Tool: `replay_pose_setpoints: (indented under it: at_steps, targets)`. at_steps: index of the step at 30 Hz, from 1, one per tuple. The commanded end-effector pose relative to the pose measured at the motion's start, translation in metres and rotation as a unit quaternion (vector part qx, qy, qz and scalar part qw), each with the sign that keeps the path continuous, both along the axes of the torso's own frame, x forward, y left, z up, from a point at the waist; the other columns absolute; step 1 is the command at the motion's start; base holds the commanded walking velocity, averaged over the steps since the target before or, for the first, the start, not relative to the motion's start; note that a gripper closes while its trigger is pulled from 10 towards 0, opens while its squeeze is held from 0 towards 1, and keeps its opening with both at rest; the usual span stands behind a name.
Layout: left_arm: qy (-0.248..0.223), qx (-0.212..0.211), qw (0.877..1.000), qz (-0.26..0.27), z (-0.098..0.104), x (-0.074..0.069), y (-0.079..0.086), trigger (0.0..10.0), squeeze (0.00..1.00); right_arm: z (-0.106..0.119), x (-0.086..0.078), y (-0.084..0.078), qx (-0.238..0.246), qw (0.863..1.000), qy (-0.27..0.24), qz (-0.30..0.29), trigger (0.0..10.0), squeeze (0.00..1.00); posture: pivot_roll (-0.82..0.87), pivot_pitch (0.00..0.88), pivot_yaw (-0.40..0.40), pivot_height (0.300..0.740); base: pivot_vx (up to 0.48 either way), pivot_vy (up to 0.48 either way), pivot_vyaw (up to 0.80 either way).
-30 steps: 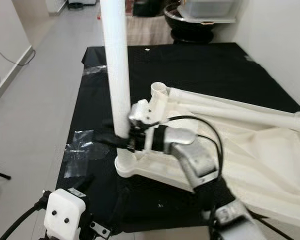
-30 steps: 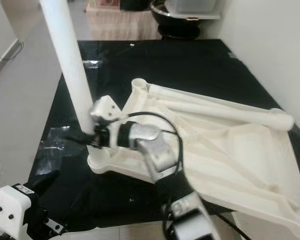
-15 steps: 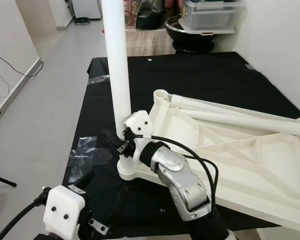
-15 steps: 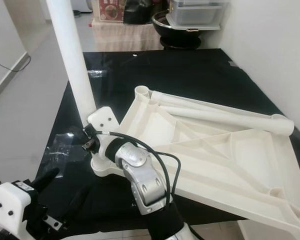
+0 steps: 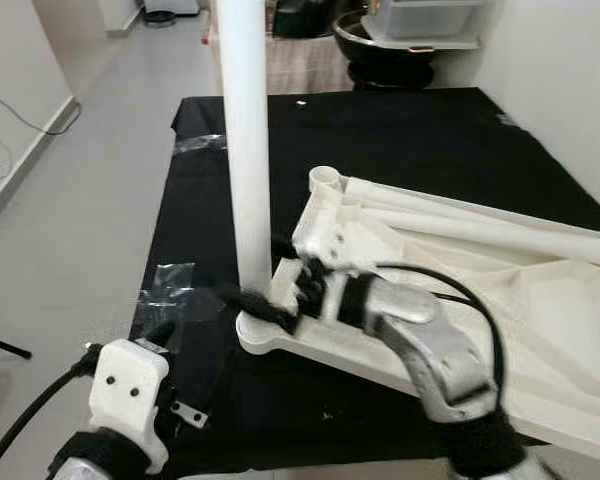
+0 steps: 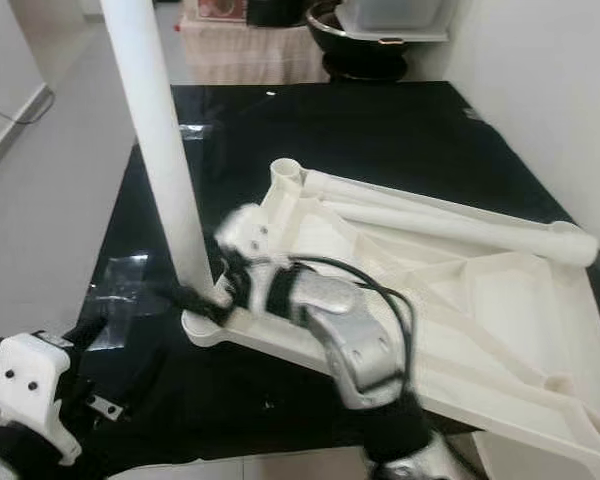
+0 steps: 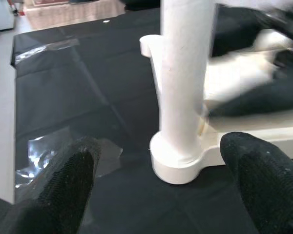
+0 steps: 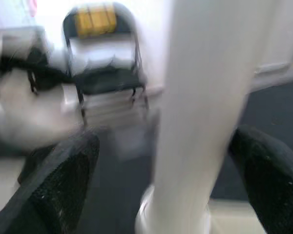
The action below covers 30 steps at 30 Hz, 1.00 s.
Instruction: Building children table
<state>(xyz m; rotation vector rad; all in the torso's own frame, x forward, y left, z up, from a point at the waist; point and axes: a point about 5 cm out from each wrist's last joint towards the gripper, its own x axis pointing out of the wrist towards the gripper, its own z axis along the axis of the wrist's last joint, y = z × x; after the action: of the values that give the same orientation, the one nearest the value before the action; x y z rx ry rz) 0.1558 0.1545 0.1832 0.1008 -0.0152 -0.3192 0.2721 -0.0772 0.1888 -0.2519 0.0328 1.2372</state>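
**One leg upright in its corner socket, right hand at the base**

Upturned white tabletop (image 5: 540,300) lying on black-covered table. White leg (image 5: 248,150) standing upright in near-left corner socket (image 5: 265,338). Second leg (image 6: 450,225) lying loose across tabletop underside, beside empty far socket (image 5: 323,178).

Right hand (image 5: 265,305) low at base of upright leg, black fingers spread either side of it in the right wrist view; not clenched, grasping nothing firmly as far as visible. Left hand (image 7: 161,185) hovering short of the socket, fingers wide apart, released, leg standing between them and further off.

Judgement on step in hand: seating the leg fully. Best done by closing on the leg low down, keeping it plumb, pressing straight down into socket; any tilt likely to jam the leg or lift the tabletop corner. Left hand well placed to steady the socket rim or hold the tabletop down.

Against half a second earlier: right arm swung rightward and lower, wrist now over the tabletop edge rather than in front of it; leg appearing slightly more vertical. Whole view shifted too, so part of that is camera movement. Motion blur on the right wrist.
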Motion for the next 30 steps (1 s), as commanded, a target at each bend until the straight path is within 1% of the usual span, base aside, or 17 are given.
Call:
replay_pose_setpoints:
  at_steps: [1,2,3,4,6,8,10,12,15,17,21,26,30]
  targets:
    - [0.033,0.007,0.999,-0.021,-0.012,0.001,-0.002,10.0,0.0,-0.008,-0.007,-0.006,-0.031,0.999,0.011,0.033,10.0,0.18,0.1,0.092,-0.041,0.74,0.0,0.0,0.0]
    - [0.047,0.018,0.997,-0.054,-0.019,0.002,-0.007,10.0,0.0,-0.016,-0.009,-0.02,-0.074,0.996,0.023,0.038,10.0,0.0,0.09,0.088,-0.04,0.74,0.0,0.0,0.0]
    - [0.062,0.028,0.994,-0.082,-0.026,0.003,-0.01,10.0,0.0,-0.022,-0.007,-0.032,-0.104,0.994,0.036,0.027,10.0,0.0,0.09,0.084,-0.04,0.74,0.0,0.0,0.0]
    - [0.07,0.034,0.992,-0.098,-0.03,0.003,-0.012,10.0,0.0,-0.024,-0.006,-0.039,-0.118,0.992,0.046,0.02,10.0,0.0,0.08,0.084,-0.041,0.74,0.0,0.0,0.0]
    - [0.089,0.027,0.987,-0.133,-0.035,0.003,-0.017,10.0,0.0,-0.026,0.003,-0.051,-0.144,0.988,0.051,-0.019,10.0,0.0,0.08,0.08,-0.042,0.74,0.0,0.0,0.0]
    - [0.089,0.027,0.987,-0.133,-0.035,0.003,-0.017,10.0,0.0,-0.026,0.003,-0.051,-0.144,0.988,0.051,-0.019,10.0,0.0,0.08,0.08,-0.042,0.74,0.0,0.0,0.0]
    - [0.104,0.025,0.981,-0.161,-0.039,0.002,-0.02,10.0,0.0,-0.027,0.008,-0.06,-0.162,0.984,0.062,-0.042,10.0,0.0,0.08,0.079,-0.043,0.74,0.0,0.0,0.0]
    - [0.12,0.017,0.977,-0.174,-0.042,-0.001,-0.018,10.0,0.0,-0.031,0.011,-0.067,-0.184,0.977,0.082,-0.067,10.0,0.0,0.07,0.08,-0.042,0.74,0.0,0.0,0.0]
    - [0.124,0.015,0.976,-0.176,-0.043,-0.002,-0.017,10.0,0.0,-0.032,0.011,-0.069,-0.194,0.974,0.087,-0.074,10.0,0.0,0.07,0.08,-0.042,0.74,0.0,0.0,0.0]
    - [0.129,0.015,0.976,-0.176,-0.044,-0.004,-0.012,10.0,0.0,-0.038,0.007,-0.074,-0.21,0.969,0.111,-0.073,10.0,0.0,0.07,0.085,-0.041,0.74,0.0,0.0,0.0]
    - [0.129,0.019,0.975,-0.179,-0.044,-0.007,-0.006,10.0,0.0,-0.041,0.004,-0.079,-0.216,0.965,0.132,-0.074,10.0,0.0,0.07,0.086,-0.042,0.74,0.0,0.0,0.0]
    - [0.13,0.022,0.974,-0.182,-0.045,-0.008,-0.002,10.0,0.0,-0.039,0.001,-0.079,-0.211,0.965,0.14,-0.069,10.0,0.0,0.07,0.085,-0.043,0.74,0.0,0.0,0.0]
    - [0.13,0.025,0.974,-0.185,-0.045,-0.007,-0.001,10.0,0.0,-0.037,0.001,-0.072,-0.207,0.967,0.133,-0.064,10.0,0.0,0.06,0.08,-0.042,0.74,0.0,0.0,0.0]
